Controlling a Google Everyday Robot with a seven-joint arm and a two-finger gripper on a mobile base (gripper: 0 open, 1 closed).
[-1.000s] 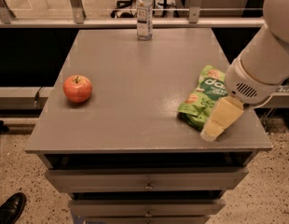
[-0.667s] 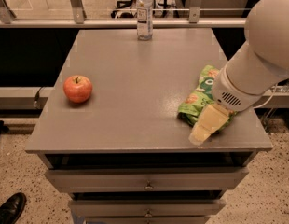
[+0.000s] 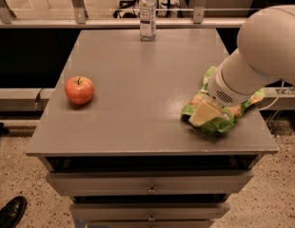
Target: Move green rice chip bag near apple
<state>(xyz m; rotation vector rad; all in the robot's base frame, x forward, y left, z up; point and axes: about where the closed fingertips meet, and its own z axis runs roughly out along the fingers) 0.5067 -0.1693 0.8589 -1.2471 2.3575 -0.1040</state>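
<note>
**Gripper Positioned on Bag at Right Front of Surface**

The gripper [image 3: 204, 114] is lowered onto the green rice chip bag [image 3: 217, 126], with the arm [image 3: 261, 51] covering most of the bag's middle. How far the gripper is open, and whether it has hold of the bag, cannot be told. The bag lies flat at the right front of the grey surface [image 3: 138, 80]. The apple [image 3: 79, 90] stands upright near the left edge, well apart from the bag. A clear bottle [image 3: 147, 13] stands at the far edge.
</note>
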